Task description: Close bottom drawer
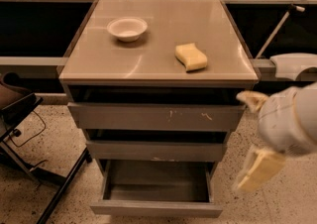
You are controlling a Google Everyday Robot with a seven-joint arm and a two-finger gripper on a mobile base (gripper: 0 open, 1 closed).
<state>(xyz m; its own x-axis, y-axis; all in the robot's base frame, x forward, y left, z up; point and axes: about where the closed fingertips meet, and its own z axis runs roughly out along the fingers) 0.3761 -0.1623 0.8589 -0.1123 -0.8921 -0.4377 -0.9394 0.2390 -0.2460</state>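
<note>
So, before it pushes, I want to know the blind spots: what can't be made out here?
All camera view.
Bottom drawer: back of its interior hidden under the middle drawer front.
End effector, right of the middle drawer front: blurred, arm cut off by the right edge.
Top drawer: inside too dark, shadowed by the tabletop.
</note>
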